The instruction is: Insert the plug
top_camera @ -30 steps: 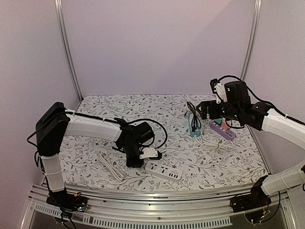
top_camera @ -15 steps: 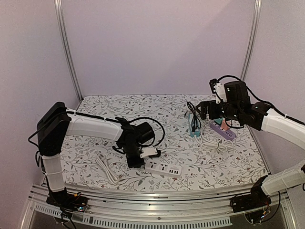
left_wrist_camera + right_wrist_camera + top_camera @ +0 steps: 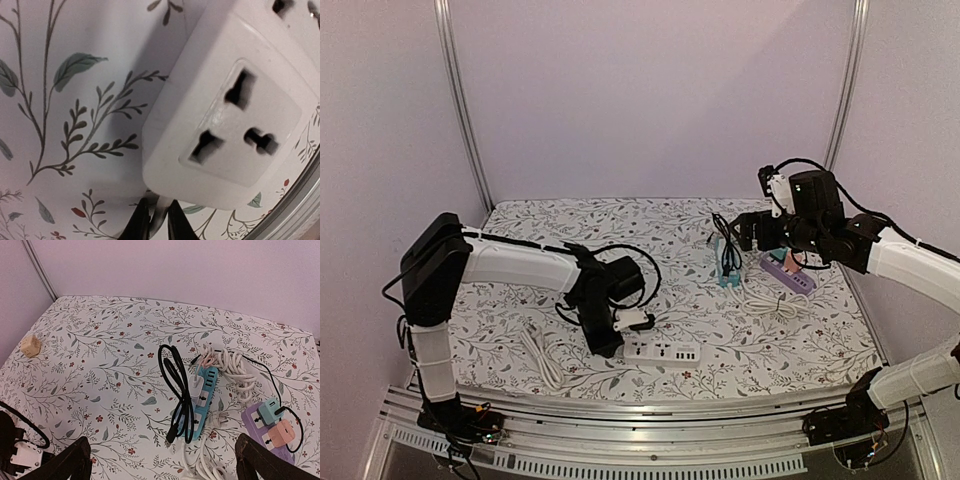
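In the left wrist view the white power strip [image 3: 220, 125] runs off the top and right edges, its second socket cropped. The left gripper [image 3: 156, 223] shows only blurred fingertips at the bottom edge, pinching a pale sliver. From above, the white strip's cord at that gripper is too small to show clearly. The right gripper [image 3: 162, 452] has its fingers cropped at the bottom edge, one hiding part of the purple power strip [image 3: 250, 419].
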Available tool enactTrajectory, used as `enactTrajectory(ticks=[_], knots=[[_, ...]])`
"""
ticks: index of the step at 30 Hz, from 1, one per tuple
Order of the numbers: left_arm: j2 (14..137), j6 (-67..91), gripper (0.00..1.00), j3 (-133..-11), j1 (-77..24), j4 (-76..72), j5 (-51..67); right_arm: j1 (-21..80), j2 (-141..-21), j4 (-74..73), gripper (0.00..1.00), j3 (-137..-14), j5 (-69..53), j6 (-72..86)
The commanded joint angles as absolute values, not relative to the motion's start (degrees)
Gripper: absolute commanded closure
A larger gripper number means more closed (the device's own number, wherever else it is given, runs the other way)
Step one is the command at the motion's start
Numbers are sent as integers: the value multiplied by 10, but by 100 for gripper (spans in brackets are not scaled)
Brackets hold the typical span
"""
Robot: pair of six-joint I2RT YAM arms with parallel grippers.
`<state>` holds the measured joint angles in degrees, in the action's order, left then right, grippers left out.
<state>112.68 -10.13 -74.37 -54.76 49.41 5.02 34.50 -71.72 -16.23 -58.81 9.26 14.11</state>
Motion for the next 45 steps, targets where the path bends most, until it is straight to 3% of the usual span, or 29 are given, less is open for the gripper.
enactTrajectory(ticks=[1,4,9,13,15,17,18,23,29,37,45], knots=[[1148,-89,82,-745,-559,539,87,348,-715,-154,1,-588,92,141],[1139,-88,76,-744,-560,545,84,348,-716,-155,1,-588,92,139],[1112,-91,44,-763,-554,562,19,348,-719,-153,1,-591,90,138],[1065,-102,26,-796,-532,587,-46,349,-716,-154,1,-591,93,136],[1035,-108,19,-812,-500,593,-76,348,-712,-155,1,-588,96,133],[1010,-104,4,-833,-448,592,-79,349,-708,-154,1,-586,98,130],[998,-101,1,-843,-416,587,-83,349,-705,-155,1,-584,99,128],[1004,-58,0,-909,-242,549,-177,348,-696,-149,1,-575,97,125],[1098,-20,1,-981,-117,540,-179,348,-688,-149,1,-565,87,126],[1125,-172,1,-915,-82,450,-67,348,-666,-147,1,-542,95,123],[1207,-288,1,-974,-58,479,-105,349,-682,-143,1,-550,78,128]])
